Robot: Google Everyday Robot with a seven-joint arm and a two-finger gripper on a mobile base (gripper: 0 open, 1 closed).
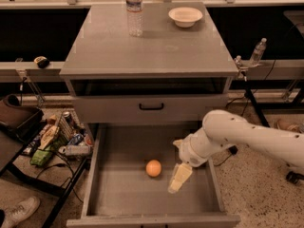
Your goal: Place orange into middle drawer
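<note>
The orange (153, 168) lies on the flat grey floor of the pulled-out middle drawer (118, 194), near its centre, with nothing touching it. My gripper (178, 176) hangs over the drawer's right half, just right of the orange and apart from it. It is open and empty, with its cream fingers (181, 174) pointing down toward the floor. My white arm (237, 134) reaches in from the right over the drawer's right wall.
The drawer above (151, 107), with a black handle, is shut. On the cabinet top (152, 46) stand a water bottle (135, 11) and a white bowl (185, 16). A cart with clutter (52, 139) stands left of the drawer, and a shoe (19, 211) at lower left.
</note>
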